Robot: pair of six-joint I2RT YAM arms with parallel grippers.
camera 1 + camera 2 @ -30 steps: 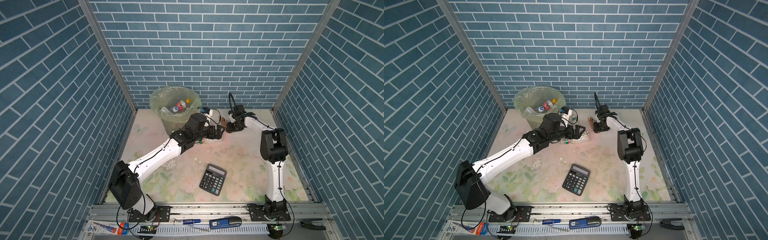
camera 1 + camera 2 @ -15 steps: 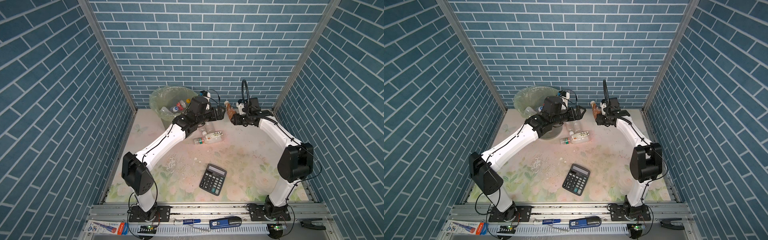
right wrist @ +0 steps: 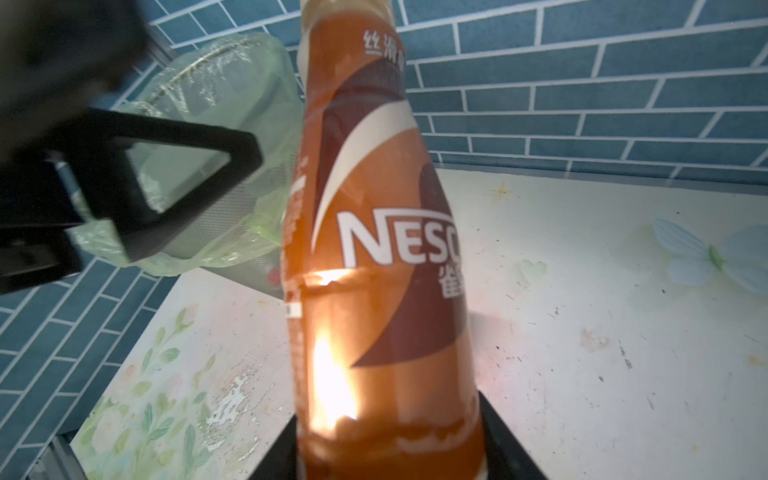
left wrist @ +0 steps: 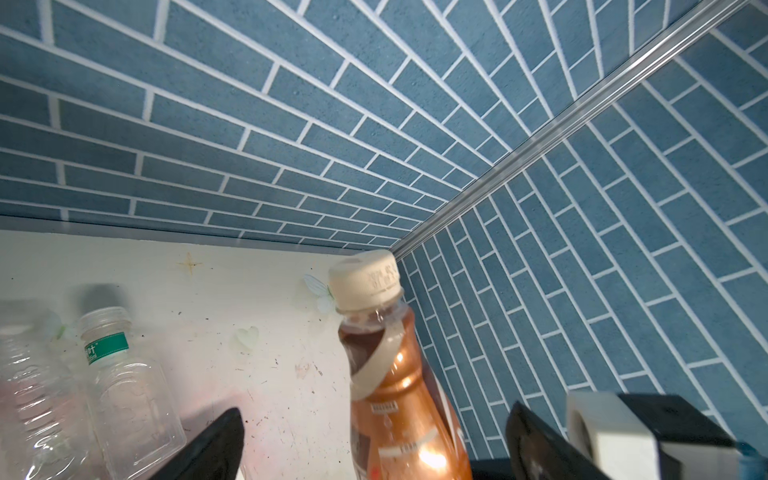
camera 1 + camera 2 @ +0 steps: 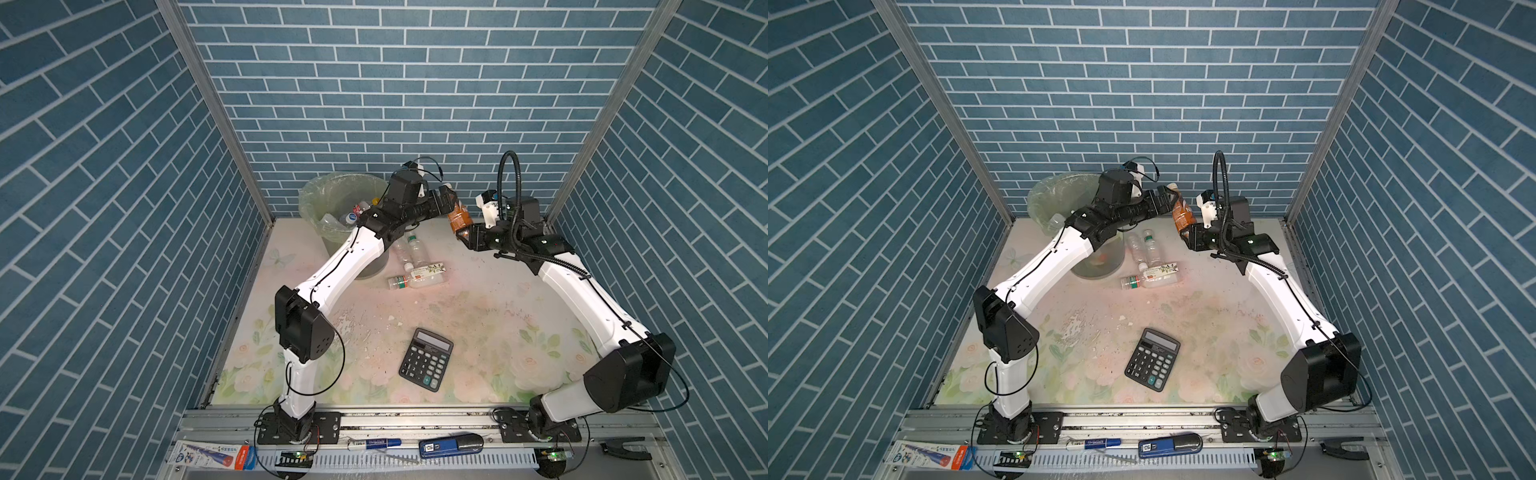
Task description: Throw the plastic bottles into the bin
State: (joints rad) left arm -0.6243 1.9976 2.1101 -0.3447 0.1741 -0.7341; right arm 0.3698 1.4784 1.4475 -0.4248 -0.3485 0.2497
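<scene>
In the upper middle of a top view, the right gripper [image 5: 466, 233] clamps the base of a brown bottle [image 5: 458, 215], holding it tilted above the worktop [image 5: 478, 316]. The left gripper [image 5: 449, 200] stands wide open on either side of the bottle's neck. The bin [image 5: 314, 199] sits to their left, and clear bottles [image 5: 417, 272] lie on the worktop beside it.

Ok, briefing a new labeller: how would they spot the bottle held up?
Find the bin at the back wall. Right of it, the right gripper holds a bottle by its base. Unlike the clear bottles lying on the table, it is brown, cream-capped.
</scene>
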